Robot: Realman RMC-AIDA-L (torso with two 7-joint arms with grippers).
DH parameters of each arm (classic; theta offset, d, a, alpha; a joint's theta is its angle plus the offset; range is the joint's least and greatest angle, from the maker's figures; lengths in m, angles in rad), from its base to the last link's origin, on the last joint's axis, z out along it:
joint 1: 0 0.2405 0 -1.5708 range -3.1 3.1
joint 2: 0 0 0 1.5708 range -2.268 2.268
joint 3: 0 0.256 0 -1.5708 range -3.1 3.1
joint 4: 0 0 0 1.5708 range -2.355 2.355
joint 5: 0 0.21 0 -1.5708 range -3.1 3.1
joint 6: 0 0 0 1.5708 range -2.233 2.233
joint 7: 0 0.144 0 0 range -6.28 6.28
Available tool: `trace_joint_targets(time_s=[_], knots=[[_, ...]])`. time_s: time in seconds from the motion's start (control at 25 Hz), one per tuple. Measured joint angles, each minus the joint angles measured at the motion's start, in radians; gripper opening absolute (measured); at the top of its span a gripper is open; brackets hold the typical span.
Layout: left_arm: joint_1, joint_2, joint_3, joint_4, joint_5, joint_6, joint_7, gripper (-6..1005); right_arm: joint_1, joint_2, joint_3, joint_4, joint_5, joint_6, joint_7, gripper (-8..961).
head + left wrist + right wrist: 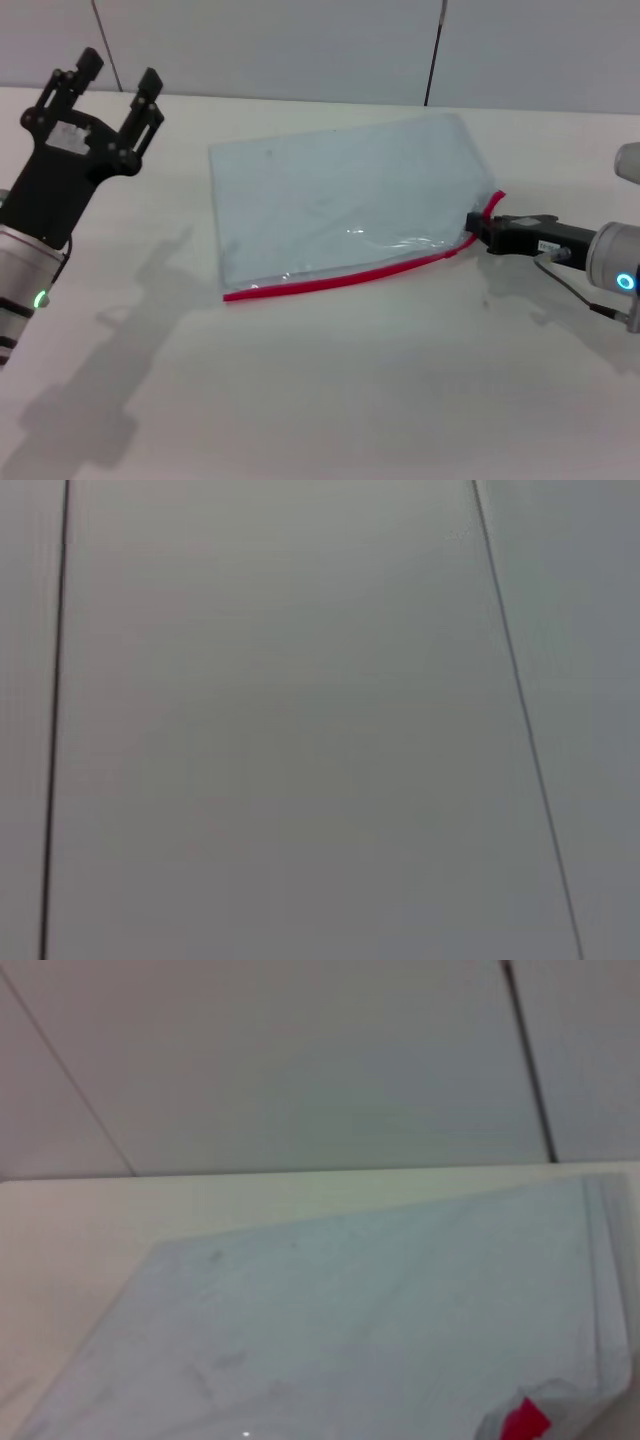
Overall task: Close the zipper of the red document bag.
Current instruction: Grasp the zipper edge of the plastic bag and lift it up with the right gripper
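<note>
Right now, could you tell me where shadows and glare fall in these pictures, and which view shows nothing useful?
Head view: the left claw, raised and open, casts a dark shadow on the table; a small glare streak sits on the red document bag above the zipper. Left wrist view: only blank wall panels. Right wrist view: the bag looks soft and hazy.

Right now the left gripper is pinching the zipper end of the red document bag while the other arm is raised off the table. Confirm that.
Wrong arm. The head view shows the right gripper at the zipper end of the red document bag; the left gripper is raised.
</note>
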Motion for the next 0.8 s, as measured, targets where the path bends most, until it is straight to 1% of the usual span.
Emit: trace_joint_targets(time_s=[0.24, 0.44, 0.56, 0.64, 0.8], knots=[[-0.019, 0.000, 0.016, 0.001, 0.082, -0.028, 0.004, 664, -0.003, 0.000, 0.046, 0.005, 0.032, -0.158, -0.060, 13], [-0.059, 0.001, 0.092, 0.001, 0.138, -0.100, 0.022, 664, -0.003, 0.000, 0.057, 0.012, 0.090, -0.263, -0.102, 14], [-0.087, 0.000, 0.149, -0.008, 0.158, -0.153, 0.058, 664, 0.015, 0.001, 0.060, 0.041, 0.110, -0.283, -0.126, 14], [-0.109, -0.001, 0.180, -0.039, 0.164, -0.194, 0.106, 663, 0.027, 0.002, 0.061, 0.058, 0.117, -0.283, -0.140, 14], [-0.136, -0.002, 0.190, -0.102, 0.164, -0.257, 0.222, 663, 0.047, 0.004, 0.067, 0.085, 0.121, -0.279, -0.160, 14]])
